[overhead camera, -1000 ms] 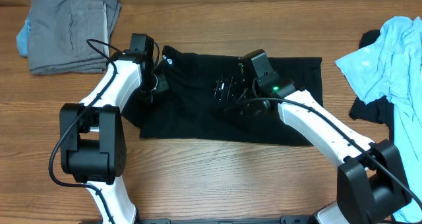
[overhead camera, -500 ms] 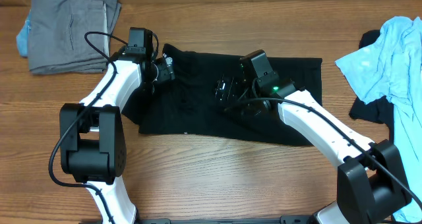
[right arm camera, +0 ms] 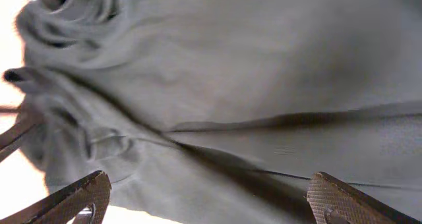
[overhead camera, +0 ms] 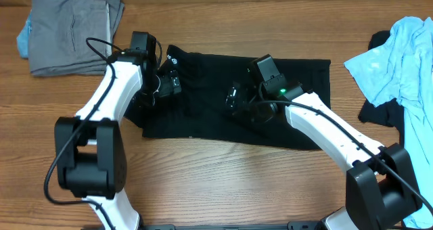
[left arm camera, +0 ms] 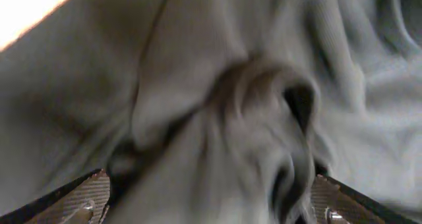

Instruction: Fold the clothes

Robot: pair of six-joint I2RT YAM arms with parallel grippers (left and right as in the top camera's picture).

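Observation:
The clothes here are a black shirt (overhead camera: pixel 203 118) spread across the middle of the table, with a small white logo (overhead camera: pixel 170 61) near its upper left corner. My left gripper (overhead camera: pixel 169 85) hovers over the shirt's left part, open; in the left wrist view its fingers (left arm camera: pixel 91 192) stand wide apart around a bunched ridge of cloth (left arm camera: pixel 224 105). Over the shirt's middle, my right gripper (overhead camera: pixel 234 98) is also open. Its fingertips (right arm camera: pixel 328 192) straddle a long fold line in the fabric (right arm camera: pixel 231 66) without touching it.
Folded grey garments (overhead camera: pixel 67 30) lie at the back left corner. A light blue garment (overhead camera: pixel 399 61) is heaped at the right edge over another dark piece (overhead camera: pixel 377 111). Bare wood table (overhead camera: pixel 223 182) runs along the front.
My left gripper has gone from shut to wide open, letting go of the shirt's left part, and has risen a little. The right gripper has barely moved.

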